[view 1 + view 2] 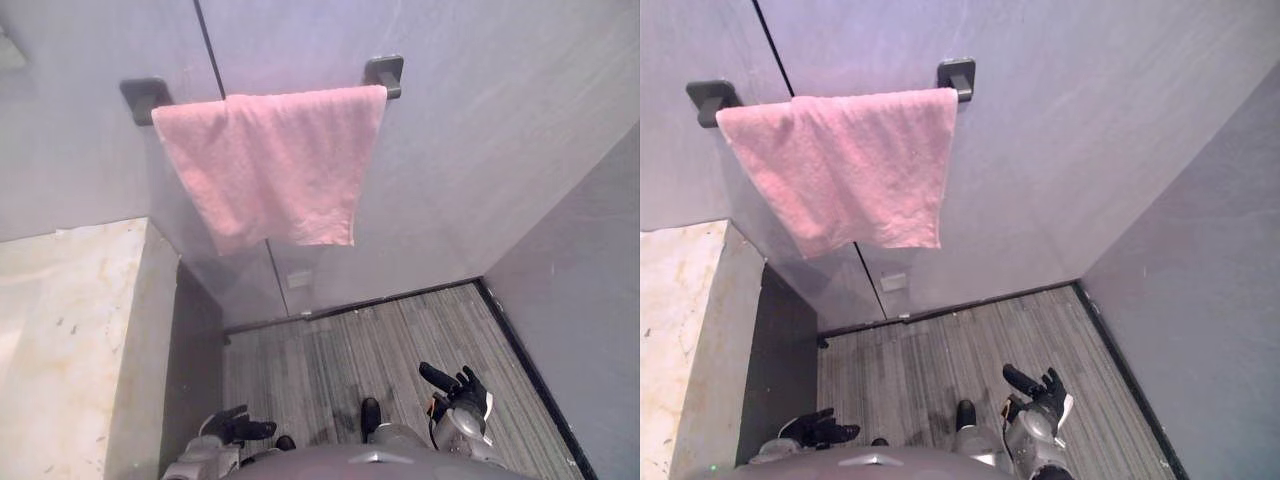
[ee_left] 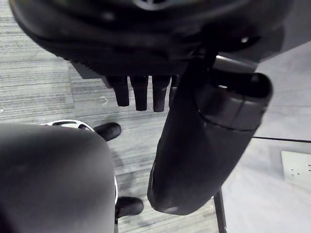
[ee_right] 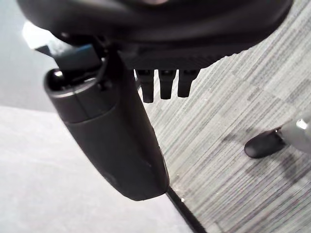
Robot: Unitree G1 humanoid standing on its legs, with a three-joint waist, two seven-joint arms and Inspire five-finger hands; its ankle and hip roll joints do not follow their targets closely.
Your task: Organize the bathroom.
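A pink towel point(image 1: 268, 165) hangs draped over a dark wall-mounted towel bar point(image 1: 384, 72), its lower edge slanting, above a striped grey floor point(image 1: 340, 360). A pale stone counter point(image 1: 60, 340) stands at the left. Low down, the left hand point(image 1: 236, 428) and right hand point(image 1: 458, 392) hang empty, fingers straight and relaxed.

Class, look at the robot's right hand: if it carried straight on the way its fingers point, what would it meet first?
Probably the striped floor: the right hand, open, holds nothing, and nothing lies between; depth is uncertain.
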